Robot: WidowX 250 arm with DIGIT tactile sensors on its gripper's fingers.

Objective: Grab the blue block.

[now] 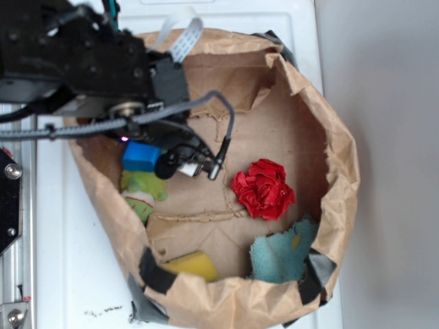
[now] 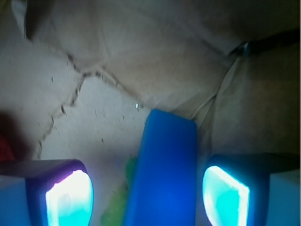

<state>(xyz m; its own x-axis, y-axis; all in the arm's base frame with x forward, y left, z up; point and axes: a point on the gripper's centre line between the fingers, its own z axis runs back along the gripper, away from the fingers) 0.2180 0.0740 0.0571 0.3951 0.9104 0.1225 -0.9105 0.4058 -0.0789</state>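
Gripper [image 2: 148, 197] fingers [image 2: 68, 197] are standing apart, straddling the blue block [image 2: 164, 169] without touching it. Inside the brown paper bag [image 1: 329, 123], that block is lying near the left wall, just above a green plush toy [image 1: 143, 195].

no text, label or number can be read anywhere. neither view shows any brand or sign.
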